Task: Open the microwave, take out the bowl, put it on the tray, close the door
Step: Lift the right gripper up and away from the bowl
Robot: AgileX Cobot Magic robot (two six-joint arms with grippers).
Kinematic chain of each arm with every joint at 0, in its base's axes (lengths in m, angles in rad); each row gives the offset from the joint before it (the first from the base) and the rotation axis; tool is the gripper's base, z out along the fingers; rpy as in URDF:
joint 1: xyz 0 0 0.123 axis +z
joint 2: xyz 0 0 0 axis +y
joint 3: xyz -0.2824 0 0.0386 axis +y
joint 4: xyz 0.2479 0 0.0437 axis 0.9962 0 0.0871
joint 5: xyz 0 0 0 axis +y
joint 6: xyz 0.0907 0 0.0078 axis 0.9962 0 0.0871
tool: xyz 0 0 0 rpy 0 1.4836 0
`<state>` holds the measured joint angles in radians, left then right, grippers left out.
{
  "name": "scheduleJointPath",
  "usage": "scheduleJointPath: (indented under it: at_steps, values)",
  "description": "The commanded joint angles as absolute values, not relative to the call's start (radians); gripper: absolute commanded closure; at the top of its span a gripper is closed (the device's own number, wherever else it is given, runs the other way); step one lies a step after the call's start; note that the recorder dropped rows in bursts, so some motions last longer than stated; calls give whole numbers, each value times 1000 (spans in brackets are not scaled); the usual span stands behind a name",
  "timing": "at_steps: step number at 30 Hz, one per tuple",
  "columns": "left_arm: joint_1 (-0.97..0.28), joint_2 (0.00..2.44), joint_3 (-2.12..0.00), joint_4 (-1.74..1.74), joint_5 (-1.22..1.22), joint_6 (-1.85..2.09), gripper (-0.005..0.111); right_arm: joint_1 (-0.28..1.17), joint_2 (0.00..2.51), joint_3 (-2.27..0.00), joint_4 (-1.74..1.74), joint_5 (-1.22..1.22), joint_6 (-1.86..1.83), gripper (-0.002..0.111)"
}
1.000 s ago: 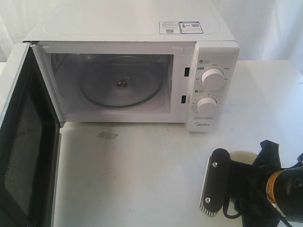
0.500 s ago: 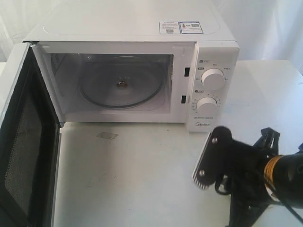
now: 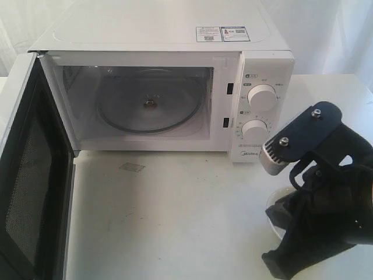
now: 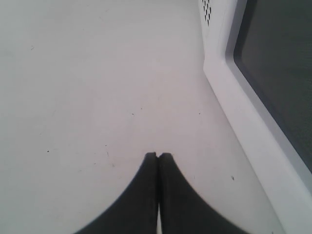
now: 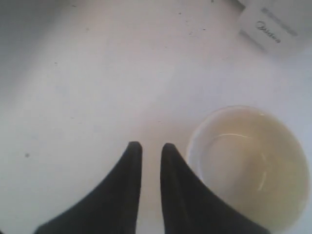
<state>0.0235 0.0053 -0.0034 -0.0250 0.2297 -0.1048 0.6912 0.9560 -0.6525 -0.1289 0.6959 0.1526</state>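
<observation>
The white microwave [image 3: 175,35] stands at the back with its cavity bare except for the glass turntable [image 3: 148,108]. Its door [image 3: 29,175] is swung wide open to the left. The cream bowl [image 5: 251,165] sits upright on the white table, right of the microwave's front corner [image 5: 273,24]. My right gripper [image 5: 148,145] hovers just beside the bowl, narrowly open, with nothing between its fingers. In the exterior view the right arm [image 3: 326,198] covers most of the bowl. My left gripper [image 4: 158,155] is shut and holds nothing, low over the table beside the door [image 4: 273,73]. No tray is in view.
The white table top [image 3: 175,221] stretches in front of the microwave, with a small pale patch [image 3: 132,167] on it. The open door juts far forward along the left side. White cloth hangs behind.
The right arm has lifted and swung up towards the microwave's knob panel. Its fingers, earlier spread around the bowl, now stand off it and closer together. The microwave and door have not moved.
</observation>
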Motion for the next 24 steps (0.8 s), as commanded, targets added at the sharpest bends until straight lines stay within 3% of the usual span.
scheduleJointPath:
  at_steps: [1, 10, 24]
  values:
    - [28, 0, 0, -23, 232, -106, 107, 688, 945, -656, 17, 684, 87, 107]
    - [28, 0, 0, -23, 232, -106, 107, 688, 945, -579, 202, 391, 74, 108]
    - [28, 0, 0, -23, 232, -106, 107, 690, 945, -459, 239, 348, 30, 108]
